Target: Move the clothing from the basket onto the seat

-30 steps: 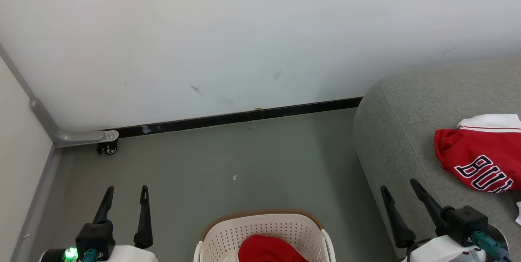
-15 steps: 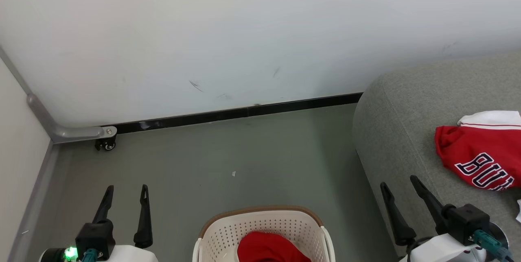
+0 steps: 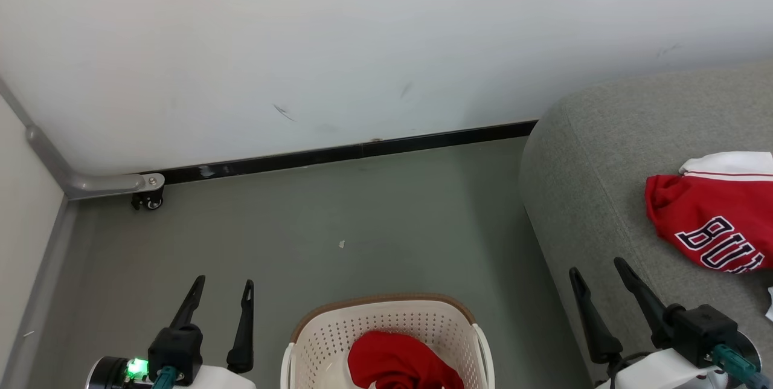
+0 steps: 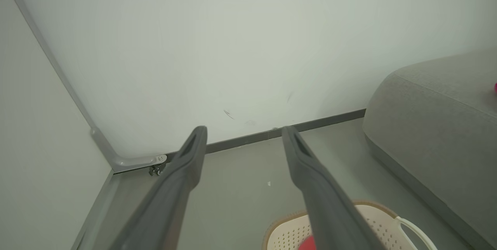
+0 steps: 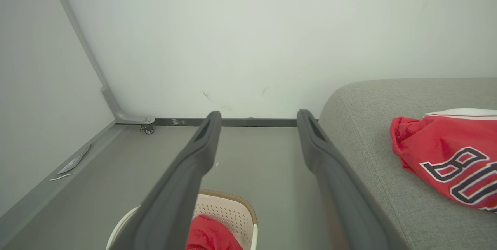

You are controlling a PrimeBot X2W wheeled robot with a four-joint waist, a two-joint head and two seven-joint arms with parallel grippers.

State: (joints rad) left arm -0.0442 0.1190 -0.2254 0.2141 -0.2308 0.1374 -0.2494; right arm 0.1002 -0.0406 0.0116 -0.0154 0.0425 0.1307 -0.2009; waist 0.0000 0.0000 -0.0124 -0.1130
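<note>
Fingers (image 3: 243,331) parted wide on left gripper (image 3: 223,283) at 7 o'clock and on right gripper (image 3: 596,266) at 5 o'clock of head view, gripping nothing, pointing toward 12 over bare floor (image 3: 362,214) on the left and seat on the right. Between them at 6 o'clock, basket (image 3: 380,302), upright, with red clothing (image 3: 398,365) bunched inside, touching neither gripper. At 3 o'clock, seat (image 3: 592,196), near basket, already bearing a red jersey (image 3: 706,220) with dark block letters and a white hem. Judged as the step between loads: one piece on the seat, at least one left in the basket, reach for it just begun by left gripper. Next move likely calls for bringing a gripper down toward 6 o'clock inside the rim, keeping jaws spread until straddling a fold of the red cloth, then closing, lifting clear of the basket and swinging toward 3 o'clock. Worth watching: a finger snagging on the rim, and cloth trailing out only half gathered. Cannot tell how many pieces lie under the visible one
</note>
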